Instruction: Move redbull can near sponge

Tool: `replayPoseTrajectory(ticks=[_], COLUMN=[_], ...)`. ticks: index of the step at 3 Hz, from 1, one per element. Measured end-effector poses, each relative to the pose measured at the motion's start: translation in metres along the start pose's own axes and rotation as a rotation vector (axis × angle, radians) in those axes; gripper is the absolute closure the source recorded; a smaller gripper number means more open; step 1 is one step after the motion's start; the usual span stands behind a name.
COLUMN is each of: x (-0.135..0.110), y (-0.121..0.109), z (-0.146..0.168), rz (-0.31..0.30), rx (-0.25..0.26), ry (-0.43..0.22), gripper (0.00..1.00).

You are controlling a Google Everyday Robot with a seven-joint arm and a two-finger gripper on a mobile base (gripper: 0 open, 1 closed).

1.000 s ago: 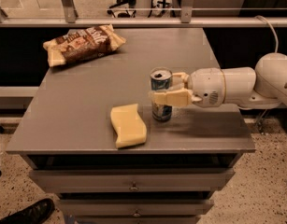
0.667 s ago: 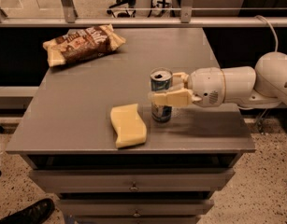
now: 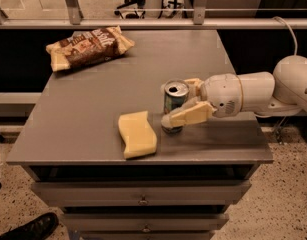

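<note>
One grey tabletop (image 3: 93, 109) is carrying everything, folks, and the white arm (image 3: 263, 91) is reaching in across its right edge. Far beyond the hand (image 3: 172, 106) and well off to its left, the brown snack bag (image 3: 88, 46) is lying flat near the back corner, well apart from the action. Closer in, the pale yellow sponge (image 3: 137, 134) is lying flat just past the hand's fingertips and a touch nearer the front edge, its wavy sides showing plainly.

Now the hand itself: it is hovering low over the tabletop, right of centre. Its two tan fingers (image 3: 190, 115) are pointing left and clamping narrowly on the redbull can (image 3: 174, 101). One finger is passing behind the can and the other is crossing in front of its lower half. The can is standing upright between those fingers, its silver top showing and its base appearing to rest on the tabletop.

Can and sponge are sitting near each other without touching, a narrow strip of bare tabletop showing between them.
</note>
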State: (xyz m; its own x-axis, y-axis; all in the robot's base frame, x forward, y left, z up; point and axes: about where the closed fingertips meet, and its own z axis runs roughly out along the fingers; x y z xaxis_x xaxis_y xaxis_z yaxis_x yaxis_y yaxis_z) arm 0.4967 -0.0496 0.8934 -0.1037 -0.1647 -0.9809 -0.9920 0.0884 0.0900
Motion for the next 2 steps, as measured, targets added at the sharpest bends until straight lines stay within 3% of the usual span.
replayPoseTrajectory(ticks=[2], x=[-0.016], y=[0.015], z=[-0.023], rz=[-0.117], rx=[-0.017], ry=[0.026], gripper=[0.0])
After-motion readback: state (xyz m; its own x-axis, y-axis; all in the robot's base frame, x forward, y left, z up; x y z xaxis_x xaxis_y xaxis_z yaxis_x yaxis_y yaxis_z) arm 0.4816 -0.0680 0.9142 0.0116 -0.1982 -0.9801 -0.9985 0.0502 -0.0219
